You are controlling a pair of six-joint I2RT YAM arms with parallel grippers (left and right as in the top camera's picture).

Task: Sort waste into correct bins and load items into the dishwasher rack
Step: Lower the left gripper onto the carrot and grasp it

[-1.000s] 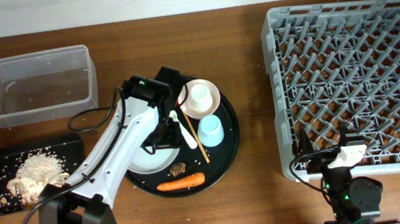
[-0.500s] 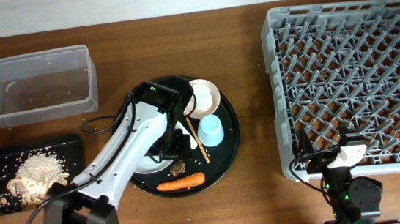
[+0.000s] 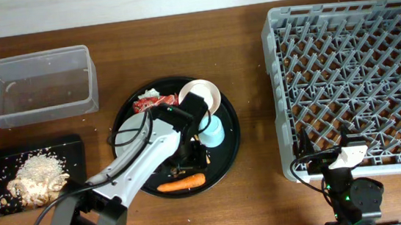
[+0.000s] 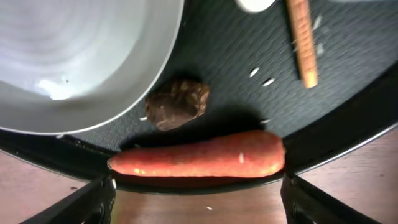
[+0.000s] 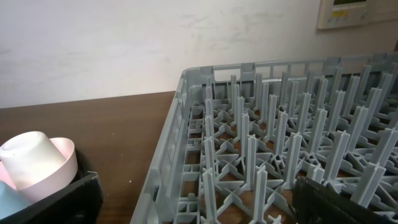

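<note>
the left arm (image 3: 129, 171) reaches diagonally over the round black tray (image 3: 231, 135), wrist tipped down. the left gripper (image 4: 199, 194) hangs over the carrot (image 4: 199, 163) with jaws wide, one finger off each end, gripping nothing. the carrot lies flat by the tray's near rim, long axis jaw to jaw, blunt end rightward in the wrist view. the right gripper (image 5: 196, 202) sits wide open over the dishwasher rack's near left corner.

Dark brown wood-grain tabletop (image 3: 246, 49) under even light, backed by a scuffed off-white wall (image 5: 124, 43) with a beige panel (image 5: 357, 11) at upper right.
</note>
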